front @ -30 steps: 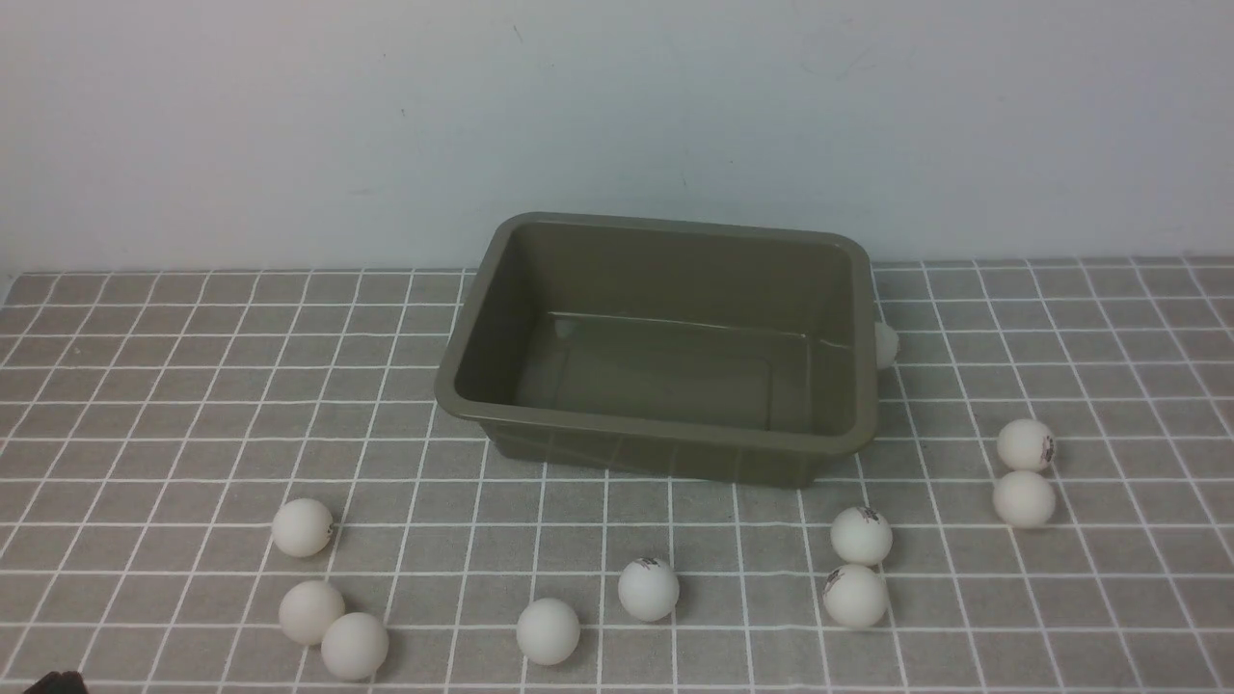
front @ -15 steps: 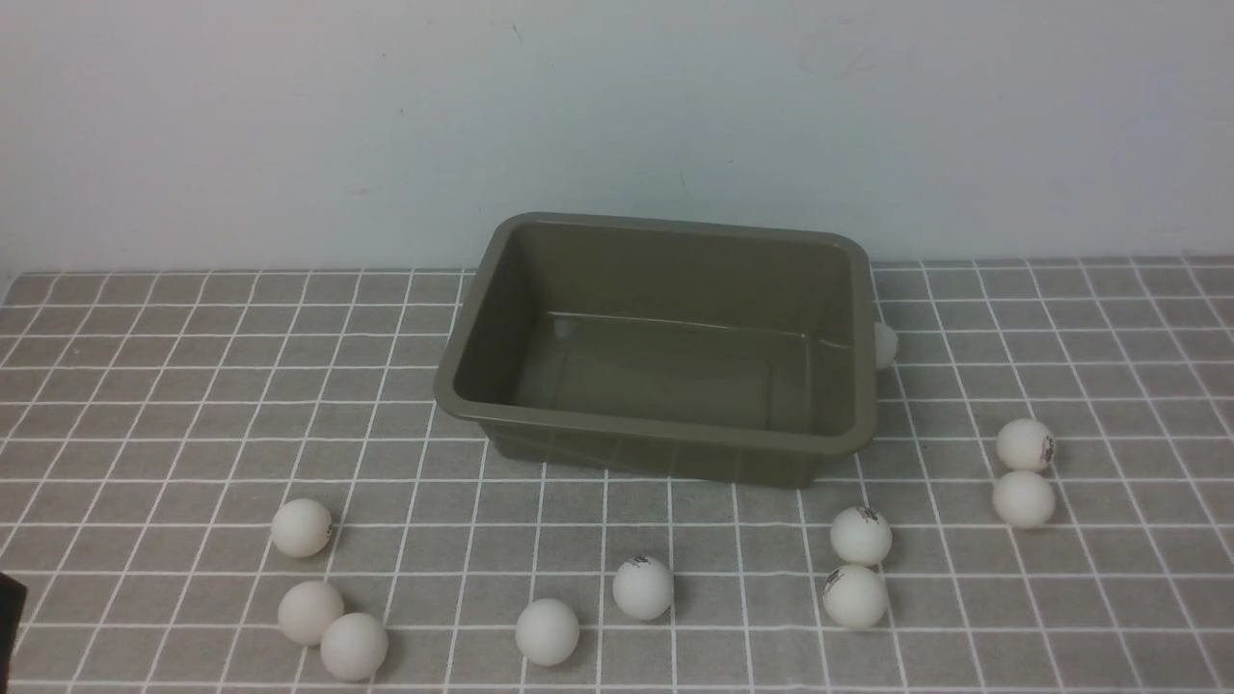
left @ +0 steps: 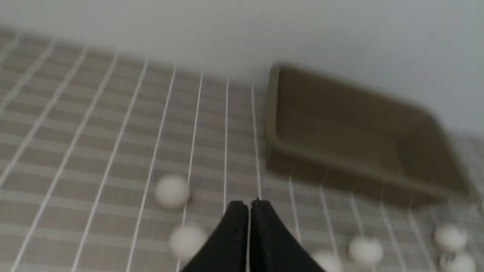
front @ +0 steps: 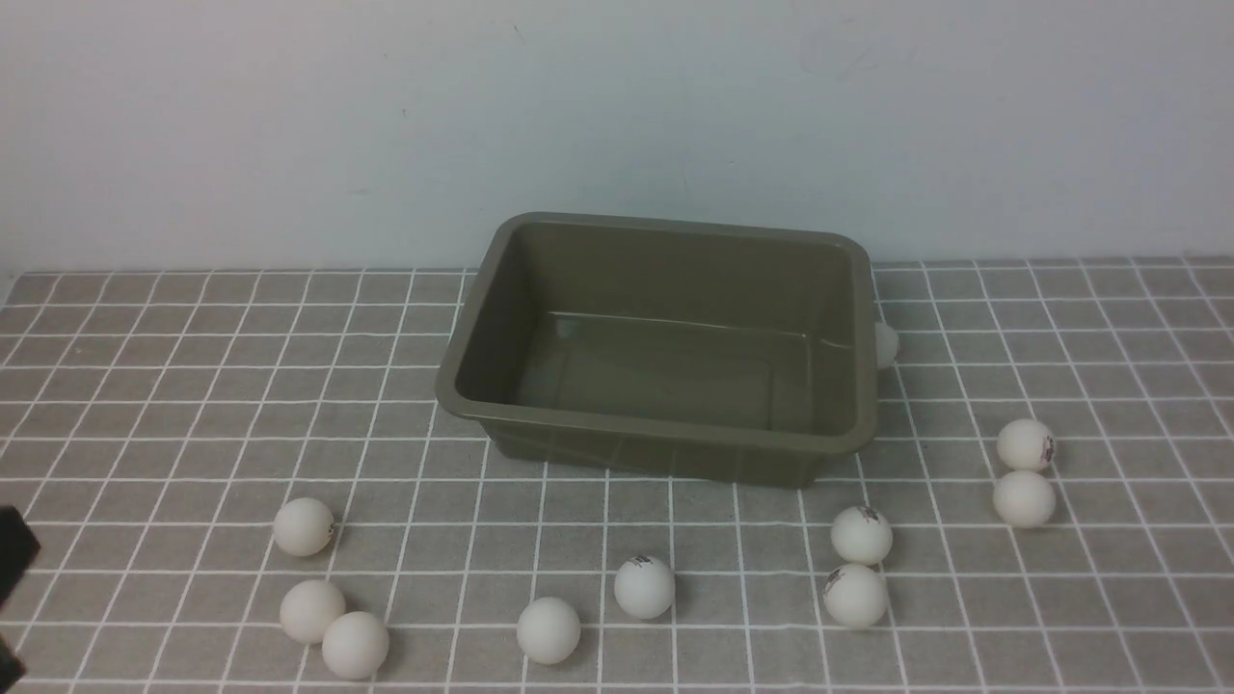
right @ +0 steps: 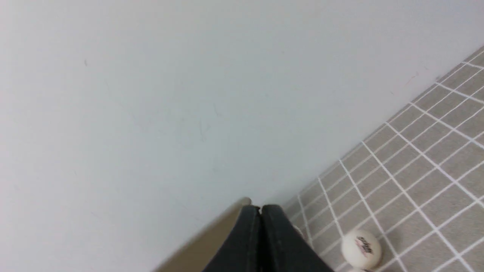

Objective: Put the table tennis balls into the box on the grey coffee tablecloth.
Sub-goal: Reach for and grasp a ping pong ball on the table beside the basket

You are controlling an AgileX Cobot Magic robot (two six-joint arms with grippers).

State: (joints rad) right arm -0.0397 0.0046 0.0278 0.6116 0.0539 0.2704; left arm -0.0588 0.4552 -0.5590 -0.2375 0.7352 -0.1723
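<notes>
On the left gripper [left: 248, 206], two matte black fingers [left: 234, 241], broad at the base, narrowing to blunt tips, parted by one thin straight seam. Too blurred for screws or markings. On the right gripper [right: 260, 208], the same plain black wedge shape, smooth faces, faint sheen along the edges. At the near left edge, only a black angular sliver [front: 13, 557].

We see an olive-brown box [front: 656, 458] and a grey-brown tablecloth [front: 174, 386] gridded into small squares by thin white lines. The table tennis balls [front: 644, 587] are matte white, and several carry a small dark printed logo. The wall [front: 289, 125] is plain pale grey-blue. The left gripper [left: 248, 206] and right gripper [right: 260, 208] are black.
</notes>
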